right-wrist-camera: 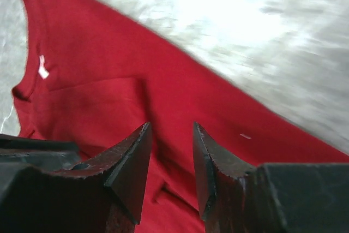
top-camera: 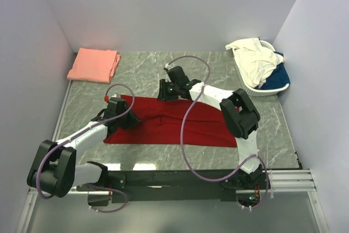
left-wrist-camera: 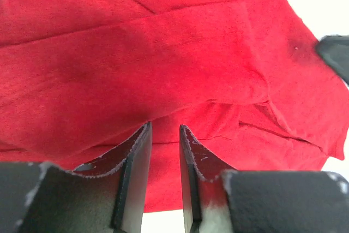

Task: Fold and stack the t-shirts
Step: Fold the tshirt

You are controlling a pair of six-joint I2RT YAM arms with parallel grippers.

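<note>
Starting at the left, the folded salmon pink t-shirt [top-camera: 94,65] sits in the far corner, well apart. The left gripper [left-wrist-camera: 165,130] hangs over the left end of the deep red t-shirt [top-camera: 180,126], fingers narrowly apart, nothing pinched. That shirt lies flat mid-table, long axis left to right, neck label [right-wrist-camera: 42,68] toward the left. The right gripper [right-wrist-camera: 171,129] is over its far edge, fingers apart. Risk: a pinch catching one layer only would spill the tucked sleeve. The right arm's cable [top-camera: 184,135], lying across the cloth, could drag it askew.

No text can be read; the neck label [right-wrist-camera: 43,67] on the red t-shirt [right-wrist-camera: 163,96] is blurred.
</note>
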